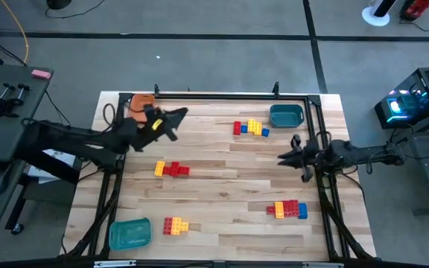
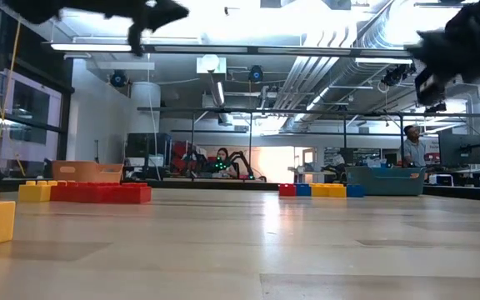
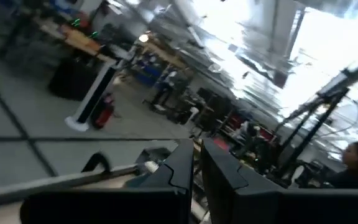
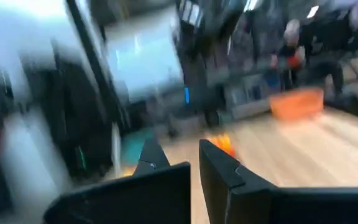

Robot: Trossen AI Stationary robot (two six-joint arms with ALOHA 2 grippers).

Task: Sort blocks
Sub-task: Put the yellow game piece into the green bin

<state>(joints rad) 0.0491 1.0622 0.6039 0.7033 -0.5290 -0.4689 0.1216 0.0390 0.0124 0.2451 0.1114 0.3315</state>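
L gripper (image 1: 181, 114) sits upper left of the high view, by the orange tray (image 1: 139, 101), up off the table. Its fingers (image 3: 180, 171) are nearly together with only a thin gap, nothing between them. There's a bit of yellow on the arm just behind it; can't tell what it is.

R gripper (image 1: 283, 156) is at mid right, pointing left, above bare wood. Its fingers (image 4: 219, 163) stand a little apart, empty.

Blocks lie in 4 small groups on the table (image 1: 222, 201):
- red + yellow row (image 1: 172, 170), left of center.
- red, yellow + blue bunch (image 1: 251, 128), top center, near the far teal tray (image 1: 286, 115).
- red, yellow + blue bunch (image 1: 287, 210), lower right.
- red + yellow bunch (image 1: 175, 225), bottom left, just beside the near teal tray (image 1: 130, 234).

Both grippers are well apart from all blocks.
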